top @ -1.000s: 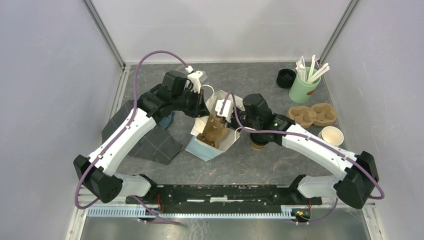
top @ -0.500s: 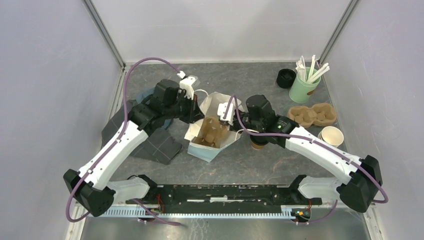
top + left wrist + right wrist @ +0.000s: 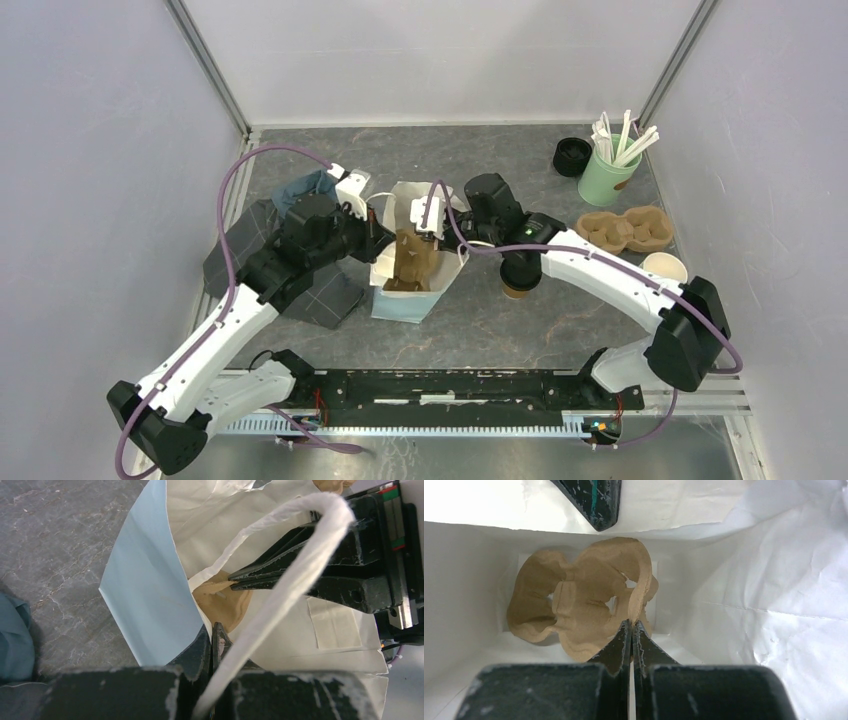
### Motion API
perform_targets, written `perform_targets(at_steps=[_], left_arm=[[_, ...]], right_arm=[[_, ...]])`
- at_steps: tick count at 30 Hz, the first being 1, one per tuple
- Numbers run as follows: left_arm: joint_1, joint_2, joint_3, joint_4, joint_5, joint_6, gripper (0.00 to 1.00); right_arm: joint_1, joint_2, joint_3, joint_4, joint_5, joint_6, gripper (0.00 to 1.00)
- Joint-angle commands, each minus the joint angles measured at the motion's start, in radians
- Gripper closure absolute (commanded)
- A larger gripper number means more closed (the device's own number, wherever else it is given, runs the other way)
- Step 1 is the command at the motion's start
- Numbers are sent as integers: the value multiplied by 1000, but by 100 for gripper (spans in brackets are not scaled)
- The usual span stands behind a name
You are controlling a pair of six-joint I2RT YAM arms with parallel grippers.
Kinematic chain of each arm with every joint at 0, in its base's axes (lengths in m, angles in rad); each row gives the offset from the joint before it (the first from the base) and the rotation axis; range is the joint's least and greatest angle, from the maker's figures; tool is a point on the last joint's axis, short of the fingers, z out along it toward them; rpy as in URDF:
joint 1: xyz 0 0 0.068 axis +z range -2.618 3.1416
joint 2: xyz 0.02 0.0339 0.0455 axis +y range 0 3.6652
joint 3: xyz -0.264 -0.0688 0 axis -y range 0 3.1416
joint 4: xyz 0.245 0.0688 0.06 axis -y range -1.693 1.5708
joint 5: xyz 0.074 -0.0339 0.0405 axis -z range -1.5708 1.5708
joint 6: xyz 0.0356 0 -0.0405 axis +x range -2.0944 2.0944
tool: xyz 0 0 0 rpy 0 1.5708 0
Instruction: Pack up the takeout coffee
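A paper bag [image 3: 405, 300], light blue outside and white inside, stands open at the table's middle. My left gripper [image 3: 378, 232] is shut on its left rim; in the left wrist view the jaws [image 3: 212, 630] pinch the paper edge beside the white rope handle [image 3: 300, 565]. My right gripper [image 3: 418, 235] reaches into the bag and is shut on the edge of a brown pulp cup carrier [image 3: 579, 600], which hangs inside the bag [image 3: 749, 605]. The takeout coffee [image 3: 516, 290] stands right of the bag, mostly hidden under my right arm; only part of its black lid and brown base shows.
A second pulp carrier [image 3: 625, 230] and a stack of lidless paper cups [image 3: 663, 270] sit at right. A green cup of stirrers [image 3: 610, 175] and black lids [image 3: 572, 155] stand at back right. A dark grey checked cloth [image 3: 320, 295] and a teal cloth [image 3: 300, 188] lie at left.
My left gripper has pulled the bag's rim left and nearer, and the bag stands more upright. My right gripper has moved left with the carrier.
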Motion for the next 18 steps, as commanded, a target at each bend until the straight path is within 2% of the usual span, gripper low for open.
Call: perform_targets(at_steps=[1, 3, 5, 6, 7, 8, 13, 18], left_arm=[[1, -11, -3, 90, -57, 3, 98], [1, -9, 4, 83, -59, 12, 98], [1, -9, 8, 71, -76, 17, 98], [1, -12, 4, 70, -85, 13, 98], [1, -14, -2, 74, -87, 9, 98], [1, -16, -8, 79, -86, 5, 98], [1, -13, -9, 65, -86, 14, 98], [1, -16, -5, 55, -85, 17, 98]], right_arm=[[-2, 29, 60, -25, -29, -31, 99], [2, 45, 61, 17, 78, -13, 96], [15, 66, 50, 120, 284, 58, 87], [20, 77, 54, 152, 368, 79, 87], [28, 83, 69, 158, 438, 108, 82], [32, 82, 82, 154, 488, 136, 71], [71, -35, 50, 134, 585, 177, 39], [74, -99, 55, 42, 581, 311, 36]])
